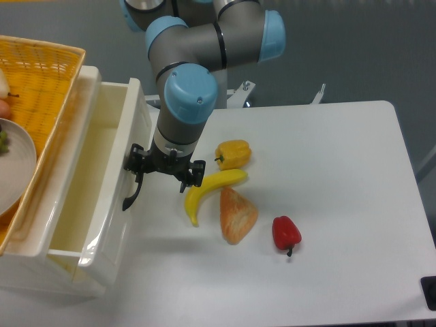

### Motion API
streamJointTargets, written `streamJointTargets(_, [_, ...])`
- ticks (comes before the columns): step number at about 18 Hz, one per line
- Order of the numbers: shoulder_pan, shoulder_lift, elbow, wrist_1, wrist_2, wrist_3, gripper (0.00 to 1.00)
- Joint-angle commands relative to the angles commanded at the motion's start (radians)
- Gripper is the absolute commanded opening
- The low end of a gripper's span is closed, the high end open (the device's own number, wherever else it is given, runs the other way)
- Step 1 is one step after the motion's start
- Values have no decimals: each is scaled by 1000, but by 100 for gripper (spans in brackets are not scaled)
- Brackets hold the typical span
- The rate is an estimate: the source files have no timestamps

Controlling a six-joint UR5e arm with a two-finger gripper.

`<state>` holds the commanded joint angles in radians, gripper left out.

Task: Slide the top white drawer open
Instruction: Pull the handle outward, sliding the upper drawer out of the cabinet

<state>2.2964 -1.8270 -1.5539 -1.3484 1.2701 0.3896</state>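
Camera view, fixed, overhead: top white drawer (82, 197) is sitting pulled well out at the table's left edge, its cavity showing pale and bare. Gripper (139, 178) is hanging at the curved black handle (134, 189) on the drawer front; whether its fingers are clamping the handle cannot be told. Banana (208, 191) is lying just right of the gripper in the picture.
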Motion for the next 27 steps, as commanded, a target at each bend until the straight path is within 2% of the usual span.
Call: streamJointTargets(27, [35,-3,6,-2,26,86,100])
